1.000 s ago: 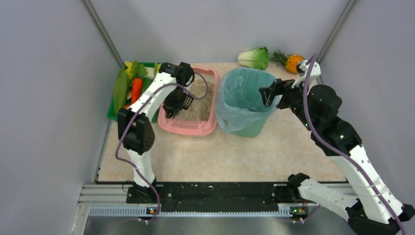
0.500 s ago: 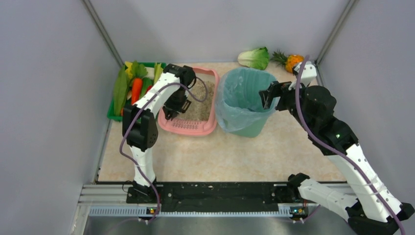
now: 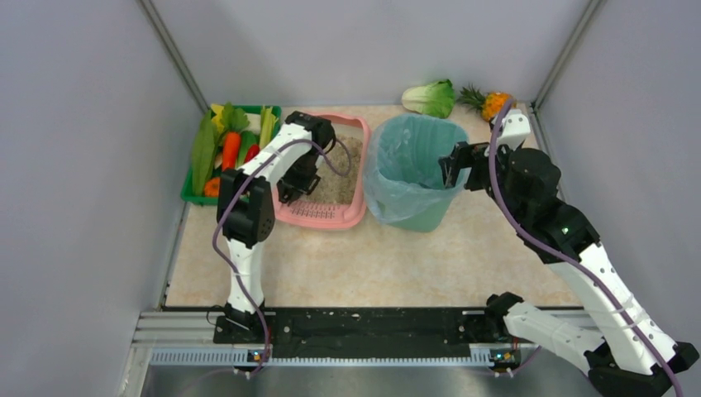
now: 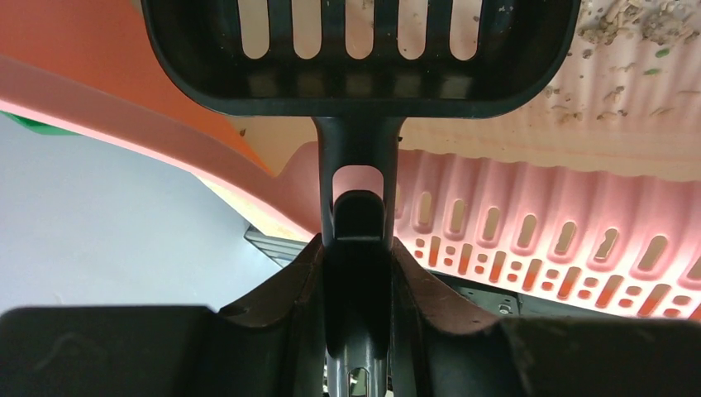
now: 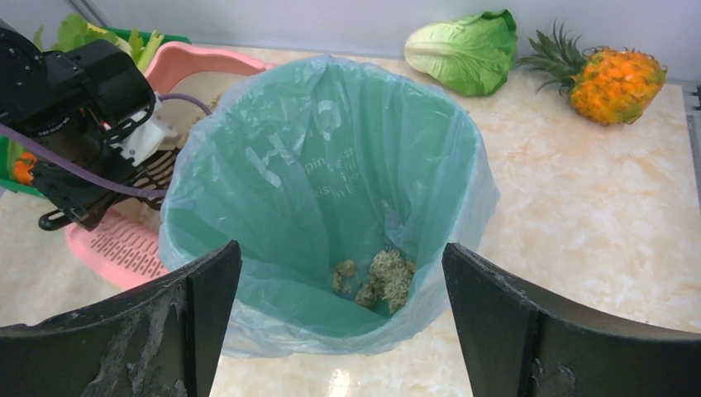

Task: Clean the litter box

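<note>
Top view: I find the pink plastic litter box (image 3: 331, 217) left of centre on the desk, between crate (image 3: 188, 192) and bin (image 3: 413, 211), with the left end effector (image 3: 291, 188) over its grille end.

Left wrist: it pinches a rigid black slotted scoop (image 4: 360, 50). I judge a tilted carry would scatter gritty litter (image 4: 636, 21).

Right wrist: the right end effector (image 5: 339, 273) is spread wide near the thin crinkly bag (image 5: 273, 165) and might snag it.

Bin (image 5: 273, 157) holds clumps (image 5: 376, 277); cabbage (image 5: 467, 50) lies beside pineapple (image 5: 616, 83).

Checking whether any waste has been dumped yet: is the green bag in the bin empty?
No, a small heap of litter clumps lies at the bottom of the green bag.
</note>
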Tool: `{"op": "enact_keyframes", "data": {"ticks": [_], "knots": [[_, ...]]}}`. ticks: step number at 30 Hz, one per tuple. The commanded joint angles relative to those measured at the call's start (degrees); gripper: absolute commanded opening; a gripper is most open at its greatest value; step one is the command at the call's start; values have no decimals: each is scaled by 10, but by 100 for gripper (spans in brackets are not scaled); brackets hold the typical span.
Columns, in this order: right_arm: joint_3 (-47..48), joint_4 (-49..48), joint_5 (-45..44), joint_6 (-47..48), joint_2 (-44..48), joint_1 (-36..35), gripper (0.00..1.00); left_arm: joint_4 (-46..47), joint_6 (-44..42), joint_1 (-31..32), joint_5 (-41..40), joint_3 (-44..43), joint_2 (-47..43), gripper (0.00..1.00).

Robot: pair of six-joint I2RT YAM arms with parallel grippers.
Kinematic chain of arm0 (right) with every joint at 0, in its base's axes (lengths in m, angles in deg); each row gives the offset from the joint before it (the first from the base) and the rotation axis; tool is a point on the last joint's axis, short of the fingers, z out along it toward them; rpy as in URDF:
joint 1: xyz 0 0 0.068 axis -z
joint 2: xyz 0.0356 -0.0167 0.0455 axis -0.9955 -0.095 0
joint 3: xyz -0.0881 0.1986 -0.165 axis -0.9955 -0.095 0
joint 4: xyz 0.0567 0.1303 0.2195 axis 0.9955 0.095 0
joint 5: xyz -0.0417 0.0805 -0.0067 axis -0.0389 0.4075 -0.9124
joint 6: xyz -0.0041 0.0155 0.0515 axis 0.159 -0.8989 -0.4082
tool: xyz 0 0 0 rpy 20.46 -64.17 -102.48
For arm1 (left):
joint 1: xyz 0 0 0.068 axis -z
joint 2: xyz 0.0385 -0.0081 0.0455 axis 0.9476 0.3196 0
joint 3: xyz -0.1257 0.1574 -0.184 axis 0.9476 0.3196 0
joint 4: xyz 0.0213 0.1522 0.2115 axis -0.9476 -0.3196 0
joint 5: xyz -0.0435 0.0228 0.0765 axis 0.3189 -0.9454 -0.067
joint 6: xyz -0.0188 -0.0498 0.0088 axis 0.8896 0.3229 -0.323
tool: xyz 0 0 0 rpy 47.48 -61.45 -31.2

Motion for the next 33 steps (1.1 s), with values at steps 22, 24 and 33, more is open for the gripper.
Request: {"op": "enact_keyframes", "data": {"ticks": [22, 24, 33], "knots": [[-26, -47, -49, 34, 13, -2, 94, 20, -63, 5, 138, -122, 106, 1], [-27, -47, -51, 34, 14, -2, 94, 25, -63, 5, 156, -125, 109, 1], [-26, -51, -62, 35, 20, -2, 94, 30, -49, -11, 186, -143, 135, 1]]}}
